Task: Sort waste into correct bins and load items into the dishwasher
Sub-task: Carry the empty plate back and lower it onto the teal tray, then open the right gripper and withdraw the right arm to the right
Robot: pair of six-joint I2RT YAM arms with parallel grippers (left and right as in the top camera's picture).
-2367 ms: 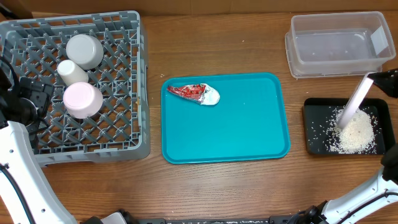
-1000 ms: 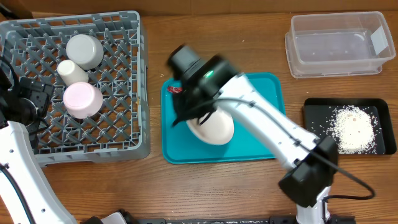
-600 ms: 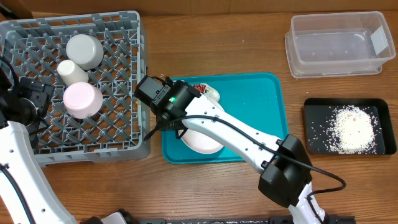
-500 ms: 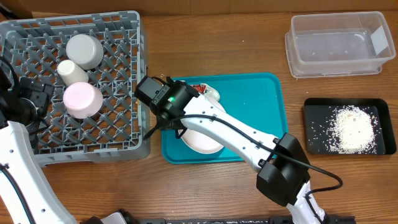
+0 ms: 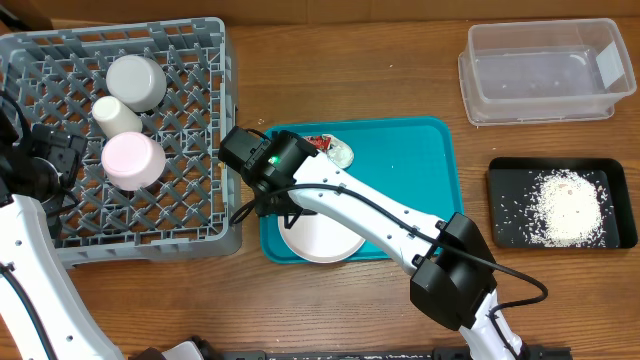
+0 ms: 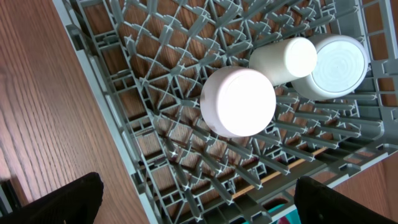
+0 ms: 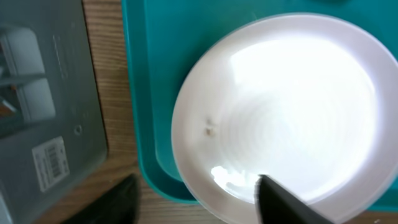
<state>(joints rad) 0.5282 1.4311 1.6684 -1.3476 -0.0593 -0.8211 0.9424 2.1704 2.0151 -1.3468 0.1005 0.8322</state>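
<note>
Print on the barcode sticker (image 7: 53, 163) on the dish rack (image 7: 62, 74), just beside the teal tray (image 5: 410, 190), is too small for us to read. We see the white plate (image 7: 298, 106) lying on that tray's front corner by the rack and overhanging its edge. The right gripper (image 7: 199, 200) hangs above it with jaws apart, and the left gripper (image 6: 205, 202) is spread wide.

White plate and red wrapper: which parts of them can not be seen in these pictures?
White plate: overhead, the right arm covers its upper part; right wrist view, frame edges cut its right and lower rim.
Red wrapper: overhead, the arm hides its left part.
</note>
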